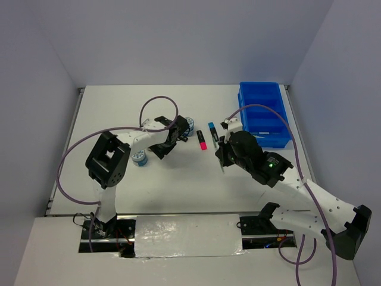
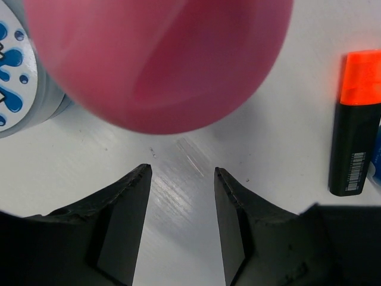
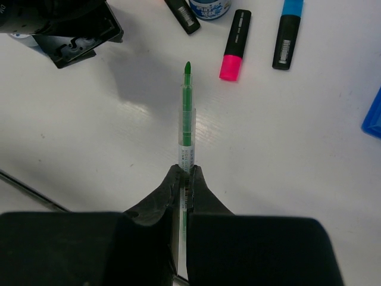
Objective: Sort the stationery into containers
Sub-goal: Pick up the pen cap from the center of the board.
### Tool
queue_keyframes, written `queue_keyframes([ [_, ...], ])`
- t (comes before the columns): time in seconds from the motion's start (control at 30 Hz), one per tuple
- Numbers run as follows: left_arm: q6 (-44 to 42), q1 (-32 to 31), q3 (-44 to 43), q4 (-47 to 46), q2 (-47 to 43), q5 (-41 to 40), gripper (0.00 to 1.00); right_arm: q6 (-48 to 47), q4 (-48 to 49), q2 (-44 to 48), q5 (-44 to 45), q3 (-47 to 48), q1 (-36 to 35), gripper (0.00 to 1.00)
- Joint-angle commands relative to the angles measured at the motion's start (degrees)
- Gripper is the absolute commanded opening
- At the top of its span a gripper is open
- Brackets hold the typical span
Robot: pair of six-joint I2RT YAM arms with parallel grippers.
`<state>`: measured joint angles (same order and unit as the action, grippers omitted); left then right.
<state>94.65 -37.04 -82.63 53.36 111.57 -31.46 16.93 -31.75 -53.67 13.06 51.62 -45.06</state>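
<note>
My left gripper is open, with bare table between its jaws. Something pink looms blurred close to the camera. A blue-white tub sits to its left and an orange-capped highlighter lies to its right. My right gripper is shut on a thin green pen that points forward above the table. Pink-capped and blue-capped highlighters lie ahead of it. From above, the left gripper is beside one tub. The second tub stands by the left arm. The blue tray is at the far right.
The tray's corner shows at the right edge of the right wrist view. The left arm's purple cable loops above the table behind the left gripper. The two grippers are close together near the table's middle.
</note>
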Motion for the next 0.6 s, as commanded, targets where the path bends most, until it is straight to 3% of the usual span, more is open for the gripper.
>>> queue_keyframes([
  [0.0, -0.7, 0.0, -2.3, 1.0, 1.5, -0.6, 0.59, -1.1, 2.2, 0.7, -0.9, -0.4, 0.2, 0.00],
  [0.57, -0.2, 0.1, -1.1, 0.3, 4.8, -0.7, 0.55, -1.7, 3.0, 0.5, -2.5, -1.2, 0.2, 0.00],
])
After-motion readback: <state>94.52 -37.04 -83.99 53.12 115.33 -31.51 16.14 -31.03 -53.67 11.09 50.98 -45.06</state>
